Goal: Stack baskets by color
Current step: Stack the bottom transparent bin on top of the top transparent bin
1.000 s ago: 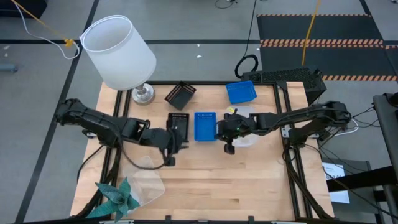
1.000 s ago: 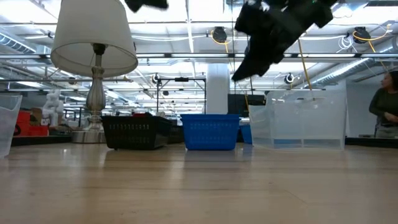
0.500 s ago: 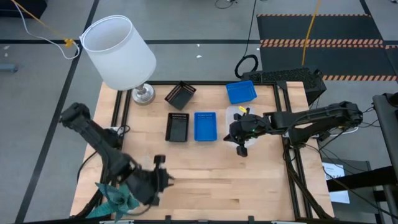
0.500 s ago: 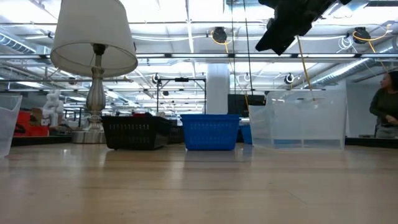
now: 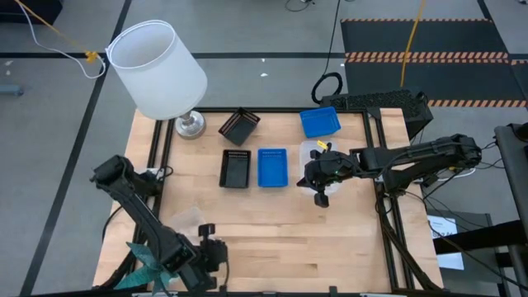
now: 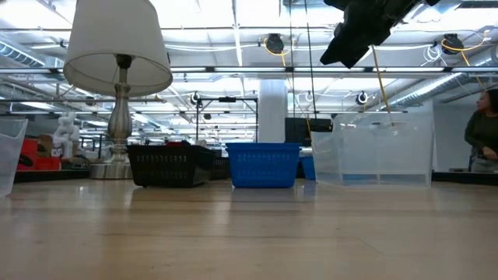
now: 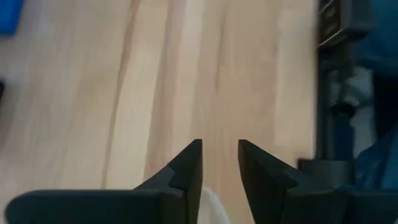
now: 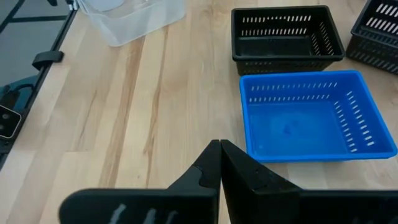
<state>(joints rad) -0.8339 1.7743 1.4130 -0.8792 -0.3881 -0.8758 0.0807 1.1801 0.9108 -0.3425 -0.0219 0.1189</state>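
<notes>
Overhead, the left end effector (image 5: 206, 257) hangs parted — empty — while the right end effector (image 5: 320, 195) (clenched) grasps nothing.

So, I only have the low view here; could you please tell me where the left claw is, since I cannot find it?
Observer: The left claw is at the table's near edge, beside the teal paper ornament, jaws apart.
Operator: Thanks. Is the dark arm overhead holding anything?
Observer: That is the right claw; it is shut and empty.
Operator: Are there baskets I may be missing?
Observer: Yes, a second black basket sits skewed near the lamp base.
</notes>
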